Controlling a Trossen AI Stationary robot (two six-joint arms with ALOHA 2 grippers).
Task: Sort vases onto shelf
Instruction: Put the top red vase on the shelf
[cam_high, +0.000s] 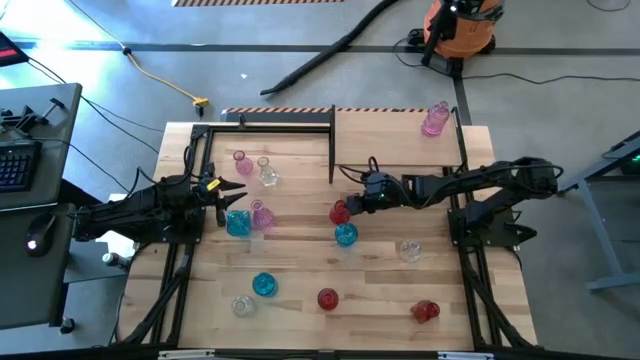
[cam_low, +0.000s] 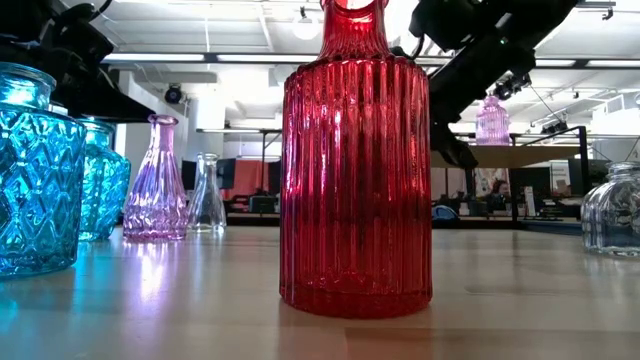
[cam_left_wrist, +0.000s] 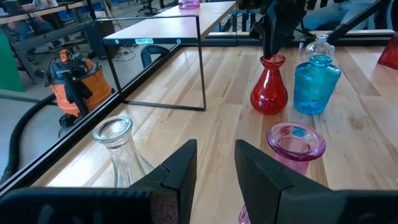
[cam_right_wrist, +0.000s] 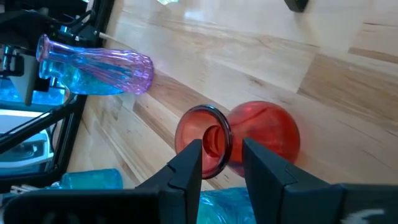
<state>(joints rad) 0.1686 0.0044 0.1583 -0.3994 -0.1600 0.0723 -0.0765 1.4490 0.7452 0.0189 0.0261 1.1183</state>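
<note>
The right hand (cam_high: 350, 205), fingers narrowly parted astride the neck of the red bulbous vase (cam_high: 340, 213) at mid-desk, may tip it into the adjacent blue vase (cam_high: 345, 235).

- Your desk (cam_high: 300, 265) is pale wood, smooth, with a soft sheen.
- You see a ribbed red vase (cam_low: 356, 165) of glossy translucent glass.
- The blue vase (cam_low: 35, 170) beside it has diamond-cut glass.
- Your left pincer (cam_left_wrist: 214, 171) has matt black fingers (cam_left_wrist: 180, 174).
- The shelf (cam_high: 395, 138) has a plywood top.
</note>
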